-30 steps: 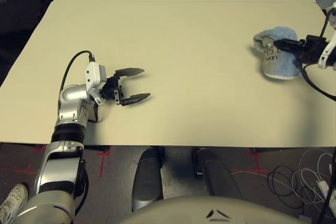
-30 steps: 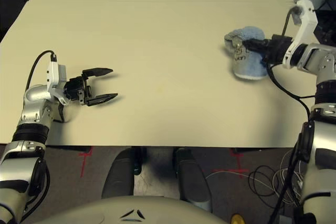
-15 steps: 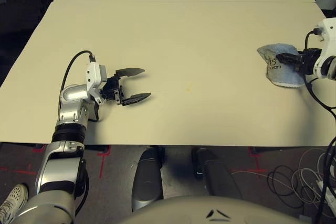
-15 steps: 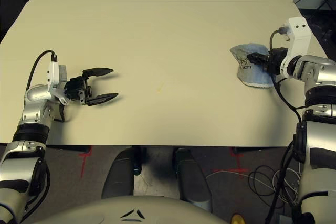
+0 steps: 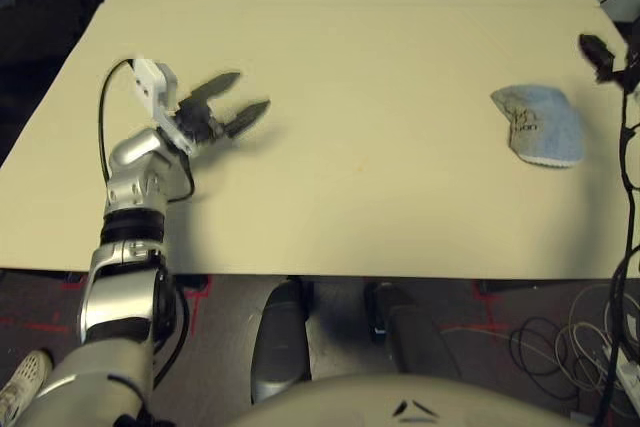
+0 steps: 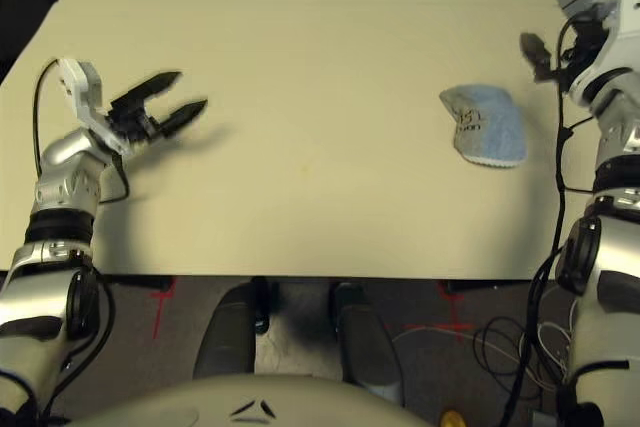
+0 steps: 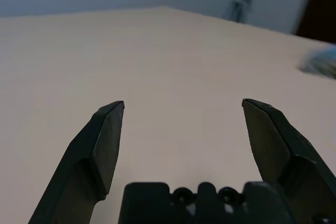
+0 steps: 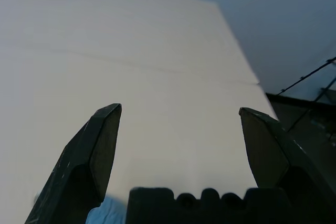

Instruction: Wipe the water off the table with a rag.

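The light blue rag (image 5: pixel 538 125) lies loose on the cream table (image 5: pixel 400 37) at the right, its black logo facing the middle. It also shows as a blue patch (image 8: pixel 105 211) just below my right gripper. My right gripper (image 6: pixel 548 47) hangs above and beyond the rag at the table's right edge, open and empty, apart from the cloth. Its fingers (image 8: pixel 102 145) stand wide. At the left my left gripper (image 5: pixel 232 110) is raised over the table, open, with nothing between its fingers (image 7: pixel 107 140). A tiny orange-yellow speck of water (image 6: pixel 305 169) sits near the table's middle.
A thin seam line (image 5: pixel 350 4) crosses the far part of the table. Cables (image 5: pixel 570 342) lie on the floor at the front right, beyond the table's near edge. Dark floor mats (image 5: pixel 40 17) show past the left edge.
My right gripper opened, let go of the rag and lifted away to the far right; the rag now lies flat. My left gripper rose and swung farther from me.
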